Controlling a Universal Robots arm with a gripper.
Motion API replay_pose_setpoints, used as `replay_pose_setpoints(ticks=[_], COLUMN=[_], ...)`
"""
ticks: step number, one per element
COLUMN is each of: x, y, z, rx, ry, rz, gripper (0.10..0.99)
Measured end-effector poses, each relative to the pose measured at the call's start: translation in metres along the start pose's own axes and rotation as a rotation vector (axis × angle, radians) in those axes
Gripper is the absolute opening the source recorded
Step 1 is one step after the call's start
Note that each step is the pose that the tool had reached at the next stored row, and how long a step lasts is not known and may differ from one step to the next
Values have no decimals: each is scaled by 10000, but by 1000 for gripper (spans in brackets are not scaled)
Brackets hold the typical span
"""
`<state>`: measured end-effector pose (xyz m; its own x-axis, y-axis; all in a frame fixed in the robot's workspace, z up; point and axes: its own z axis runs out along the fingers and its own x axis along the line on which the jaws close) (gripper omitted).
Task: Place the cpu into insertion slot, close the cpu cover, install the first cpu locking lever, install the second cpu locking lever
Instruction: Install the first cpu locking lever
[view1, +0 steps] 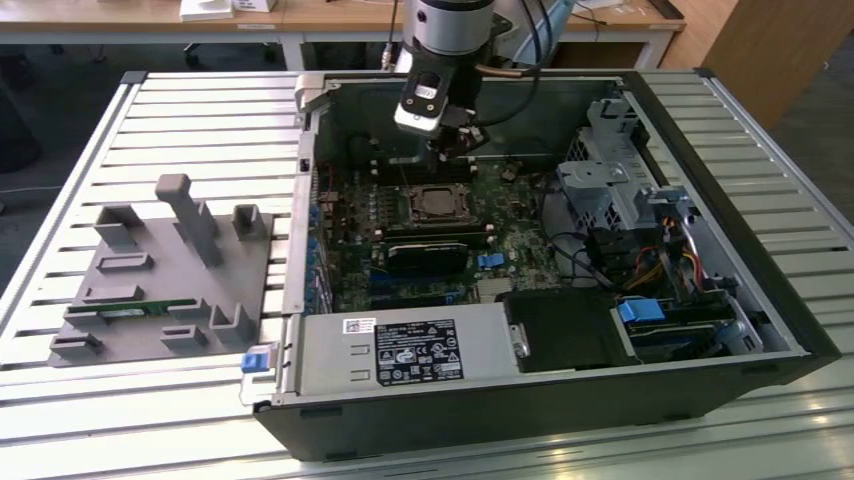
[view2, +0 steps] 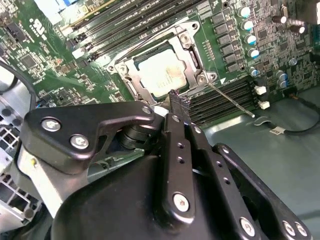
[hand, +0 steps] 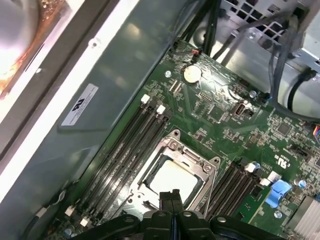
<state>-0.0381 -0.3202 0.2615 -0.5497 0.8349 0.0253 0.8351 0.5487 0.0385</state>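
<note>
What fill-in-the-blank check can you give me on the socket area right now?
1. The cpu sits ___ the slot.
2. The cover lies ___ over the cpu.
3. The gripper has its fingers ___.
4. Memory slots flank the socket on ___ sides.
Missing words: in; closed; shut; both.

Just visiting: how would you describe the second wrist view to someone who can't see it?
A black gripper, fingers shut, hangs over a green motherboard, next to the silver cpu. The cpu cover lies closed around the chip; a thin metal lever juts out beside the memory slots.
</note>
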Motion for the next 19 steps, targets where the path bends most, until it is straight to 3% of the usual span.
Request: replay_pose_setpoints(ticks=[19], x=[0], y=[0], z=[0], rx=[43], ry=[64], rz=[-1679], gripper=[106])
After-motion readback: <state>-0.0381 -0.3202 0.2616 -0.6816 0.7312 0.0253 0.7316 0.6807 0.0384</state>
